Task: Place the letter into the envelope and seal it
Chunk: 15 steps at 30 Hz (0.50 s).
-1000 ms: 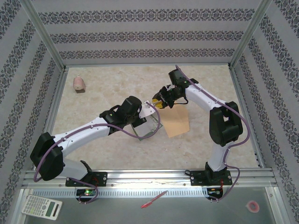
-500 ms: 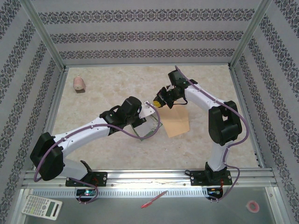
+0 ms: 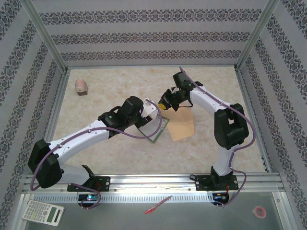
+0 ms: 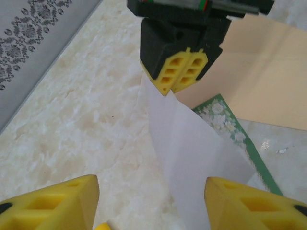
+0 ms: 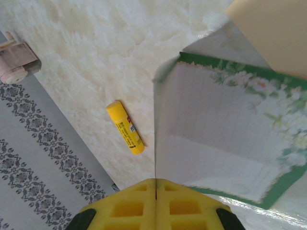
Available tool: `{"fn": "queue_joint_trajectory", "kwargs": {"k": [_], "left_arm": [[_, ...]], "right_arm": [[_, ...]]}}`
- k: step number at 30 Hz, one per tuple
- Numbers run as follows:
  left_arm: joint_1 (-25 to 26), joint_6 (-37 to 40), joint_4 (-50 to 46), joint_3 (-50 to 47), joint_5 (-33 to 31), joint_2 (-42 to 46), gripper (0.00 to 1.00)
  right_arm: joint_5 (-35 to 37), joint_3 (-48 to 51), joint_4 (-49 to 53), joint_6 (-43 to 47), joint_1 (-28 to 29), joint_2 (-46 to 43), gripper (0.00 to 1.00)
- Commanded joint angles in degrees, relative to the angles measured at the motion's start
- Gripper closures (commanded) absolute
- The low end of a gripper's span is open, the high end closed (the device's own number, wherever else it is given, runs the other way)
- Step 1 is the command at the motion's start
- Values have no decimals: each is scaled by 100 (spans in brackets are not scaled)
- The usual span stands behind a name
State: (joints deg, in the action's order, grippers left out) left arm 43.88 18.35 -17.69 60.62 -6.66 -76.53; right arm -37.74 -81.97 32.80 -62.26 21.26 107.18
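The letter [image 5: 225,129], a white sheet with a green flowered border, lies partly on the table with one side lifted, and my right gripper [image 5: 156,184] is shut on its raised edge. In the left wrist view the letter [image 4: 192,153] shows its plain white back, hanging from the right gripper [image 4: 181,79]. My left gripper [image 4: 151,191] is open, its fingers either side of the sheet's lower part without touching it. The tan envelope [image 3: 182,127] lies flat just right of the letter [image 3: 157,128], below the right gripper [image 3: 163,104]; the left gripper [image 3: 151,111] is beside it.
A yellow glue stick [image 5: 124,127] lies on the marble table just left of the letter. A pink object [image 3: 81,86] sits at the far left. A calculator [image 3: 43,212], a red pen [image 3: 158,204] and a small roll [image 3: 259,211] lie on the near ledge.
My left gripper has opened and let go of the letter, drawing back slightly. The right gripper has closed on the sheet's upper edge and holds it.
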Motion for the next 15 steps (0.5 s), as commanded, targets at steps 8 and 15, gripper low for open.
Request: {"fn": "queue_joint_trajectory", "kwargs": {"k": [8,15], "left_arm": [[-113,-1048,-1298,975,489,610,26],[-780,-1605,-1331,1149,1328,794,14]], "right_arm": [[300,-161,99,691,-87,-361,100],[246,-281,79,1133,-91,-556,100]]}}
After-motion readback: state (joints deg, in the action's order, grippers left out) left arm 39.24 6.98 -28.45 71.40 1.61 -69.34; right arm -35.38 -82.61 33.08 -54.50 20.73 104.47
